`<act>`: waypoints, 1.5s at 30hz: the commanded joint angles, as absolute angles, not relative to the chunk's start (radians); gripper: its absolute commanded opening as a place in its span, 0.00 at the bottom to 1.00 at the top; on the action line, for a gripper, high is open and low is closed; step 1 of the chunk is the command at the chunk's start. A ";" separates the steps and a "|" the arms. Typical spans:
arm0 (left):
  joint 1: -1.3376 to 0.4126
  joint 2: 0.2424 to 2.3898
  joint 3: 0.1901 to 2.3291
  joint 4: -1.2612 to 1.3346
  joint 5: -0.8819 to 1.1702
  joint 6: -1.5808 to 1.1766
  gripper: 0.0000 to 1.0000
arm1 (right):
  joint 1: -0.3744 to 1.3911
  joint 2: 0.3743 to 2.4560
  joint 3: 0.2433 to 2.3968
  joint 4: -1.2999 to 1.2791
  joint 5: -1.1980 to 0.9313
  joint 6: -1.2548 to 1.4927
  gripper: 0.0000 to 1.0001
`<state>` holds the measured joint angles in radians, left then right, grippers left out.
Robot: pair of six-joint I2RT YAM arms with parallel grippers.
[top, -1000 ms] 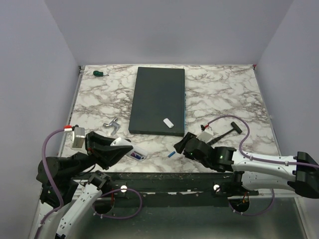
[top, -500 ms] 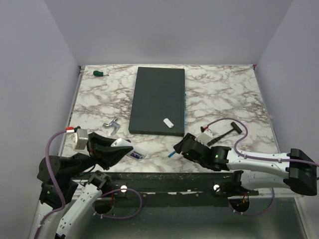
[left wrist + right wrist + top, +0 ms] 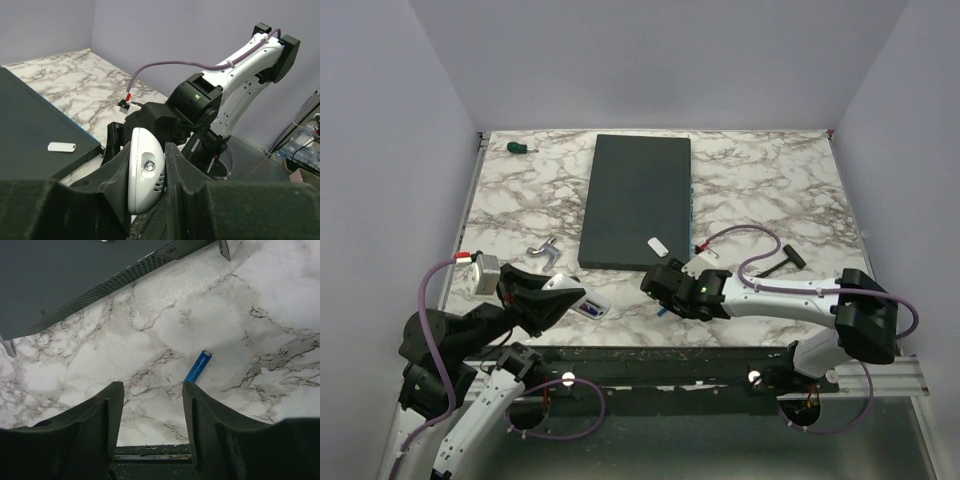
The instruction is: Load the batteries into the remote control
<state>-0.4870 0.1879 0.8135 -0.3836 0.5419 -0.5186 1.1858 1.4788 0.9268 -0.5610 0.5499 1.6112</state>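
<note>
Surface: white marble surface (image 3: 770, 190), grey-violet walls around it.
Left pincer (image 3: 147, 162): clenched on the remote control (image 3: 145, 175), held over the near-left corner.
Right pincer (image 3: 152, 387): released, jaws apart; over the last second it swung left along the near edge.
Blue battery (image 3: 198, 366): lying loose by the near edge, just past the right finger, not between the jaws.
Meaning: the pickup looks nearly lined up, but the grasp is not yet made.
</note>
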 commanded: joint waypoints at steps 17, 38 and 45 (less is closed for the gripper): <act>-0.492 0.158 0.813 -0.407 0.492 -0.488 0.00 | 1.193 1.577 1.007 -0.740 0.552 1.710 0.46; -0.492 0.136 0.826 -0.430 0.468 -0.470 0.00 | 1.191 1.713 1.065 -0.751 0.563 1.691 0.41; -0.492 0.136 0.831 -0.439 0.462 -0.465 0.00 | 1.190 1.756 1.098 -0.788 0.563 1.684 0.38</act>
<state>-0.4870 0.1513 0.8131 -0.4442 0.4850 -0.4782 1.1854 1.7287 1.0706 -0.7269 0.5365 1.6775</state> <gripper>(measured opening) 0.256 0.385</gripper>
